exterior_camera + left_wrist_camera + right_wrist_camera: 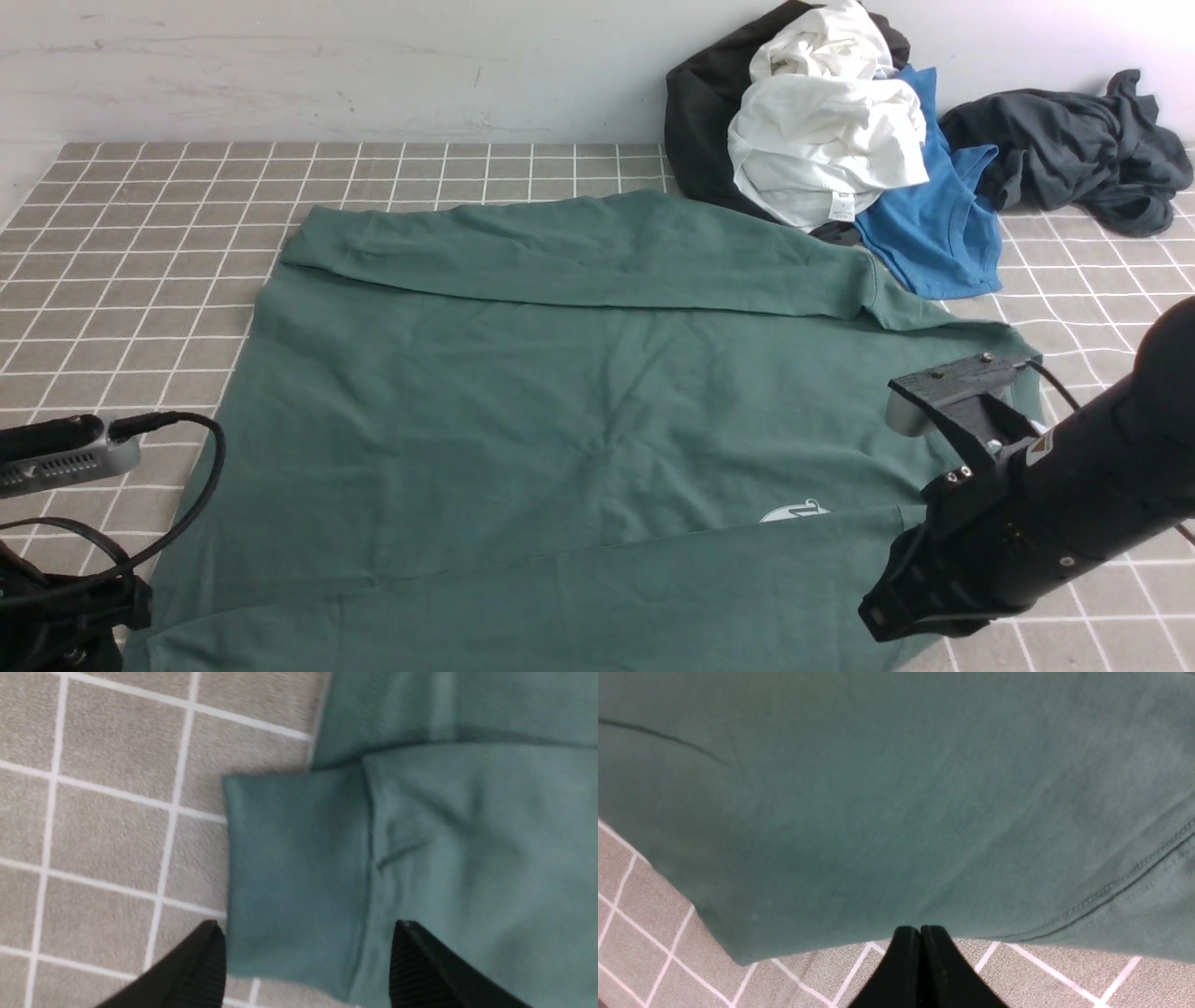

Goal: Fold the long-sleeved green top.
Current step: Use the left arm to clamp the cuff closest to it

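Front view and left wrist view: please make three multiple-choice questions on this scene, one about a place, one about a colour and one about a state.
1. Where does the pile of other clothes lie?
A. At the far right of the table, beyond the green top
B. At the near left corner
C. Under the left arm

2. What colour is the T-shirt beside the white garment?
A. Red
B. Blue
C. Yellow

3. How does the left tool stand?
A. Shut on the green top
B. Shut on a white shirt
C. Open

Answers:
1 A: the heap lies by the wall at the far right.
2 B: bright blue cloth shows under the white one.
3 C: its two fingers stand wide apart over the cuff.
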You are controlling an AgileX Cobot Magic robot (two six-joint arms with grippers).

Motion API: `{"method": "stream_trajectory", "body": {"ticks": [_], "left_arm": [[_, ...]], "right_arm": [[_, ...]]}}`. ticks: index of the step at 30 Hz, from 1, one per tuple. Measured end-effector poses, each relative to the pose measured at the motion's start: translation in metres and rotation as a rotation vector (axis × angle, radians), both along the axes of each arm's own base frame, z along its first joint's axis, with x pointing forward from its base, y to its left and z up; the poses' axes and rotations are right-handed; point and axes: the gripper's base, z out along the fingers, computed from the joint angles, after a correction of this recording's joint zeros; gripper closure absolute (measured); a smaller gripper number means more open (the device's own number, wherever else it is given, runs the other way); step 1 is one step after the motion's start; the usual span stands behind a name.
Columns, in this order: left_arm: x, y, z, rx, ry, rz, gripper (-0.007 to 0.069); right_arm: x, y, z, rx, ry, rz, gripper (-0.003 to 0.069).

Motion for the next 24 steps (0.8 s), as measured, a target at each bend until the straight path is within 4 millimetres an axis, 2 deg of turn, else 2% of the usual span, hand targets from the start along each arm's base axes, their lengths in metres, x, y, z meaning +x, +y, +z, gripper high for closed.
{"method": "stream_trajectory", "body": {"ticks": [8, 11, 15, 17, 20, 24], "left_arm": [[0.022, 0.021, -0.043, -0.026, 0.116, 0.097, 0.0188], [0.027, 0.023, -0.053, -0.035, 0.155, 0.099, 0.0188], [0.032, 0.024, -0.055, -0.045, 0.187, 0.099, 0.0202], [0.034, 0.024, -0.054, -0.051, 0.193, 0.098, 0.0233], [0.037, 0.023, -0.052, -0.061, 0.195, 0.083, 0.0335], [0.037, 0.021, -0.046, -0.073, 0.159, 0.047, 0.0533]], "right_arm": [[-0.001, 0.000, 0.000, -0.002, 0.002, 0.013, 0.0669], [-0.001, 0.000, 0.000, -0.002, 0.004, 0.018, 0.0669], [-0.001, 0.000, 0.000, -0.002, 0.006, 0.019, 0.0669], [-0.001, 0.000, 0.000, -0.002, 0.008, 0.020, 0.0669], [-0.001, 0.000, 0.000, -0.002, 0.008, 0.020, 0.0669], [-0.001, 0.000, 0.000, 0.000, 0.009, 0.019, 0.0669]]}}
